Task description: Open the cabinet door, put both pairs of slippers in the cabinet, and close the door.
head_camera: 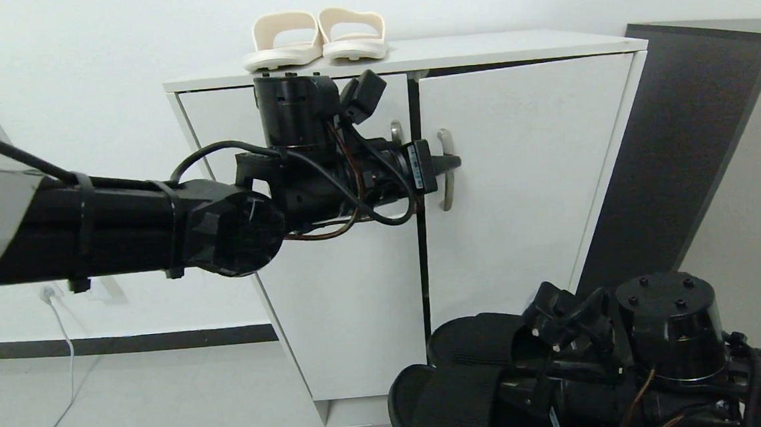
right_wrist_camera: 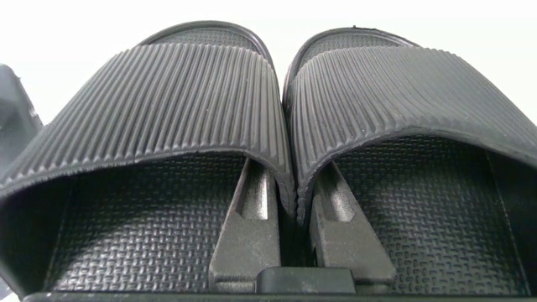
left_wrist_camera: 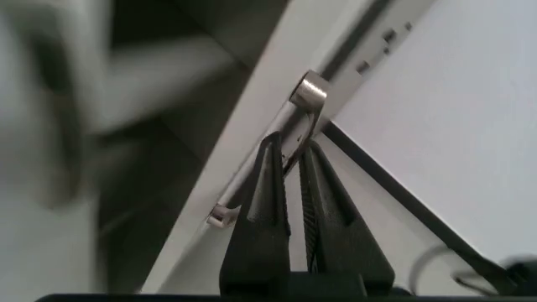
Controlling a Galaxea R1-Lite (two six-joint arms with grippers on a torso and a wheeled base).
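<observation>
**Head view: left gripper on the door handle, black slippers in the right gripper**

The white cabinet (head_camera: 522, 230) stands against the wall, with two doors and a dark gap between them. The left gripper (left_wrist_camera: 289, 143) is at the handle (head_camera: 447, 192) of the right door, about at the middle of its height. In the left wrist view its two fingers (left_wrist_camera: 268, 197) are almost together, with only a narrow slit left, and the metal bar of the handle runs between them, so they seem to clamp it. Beside this door the dark inside of the cabinet can be seen, but I cannot tell how far the door is open.

The cream slippers (head_camera: 315, 38) lie side by side on top of the cabinet, above the left door.

The right gripper (right_wrist_camera: 292, 168) is low, in front of the bottom of the cabinet. It holds the black slippers (head_camera: 460, 395) side by side: its fingers pinch the two inner side walls together, one finger inside each slipper
</observation>
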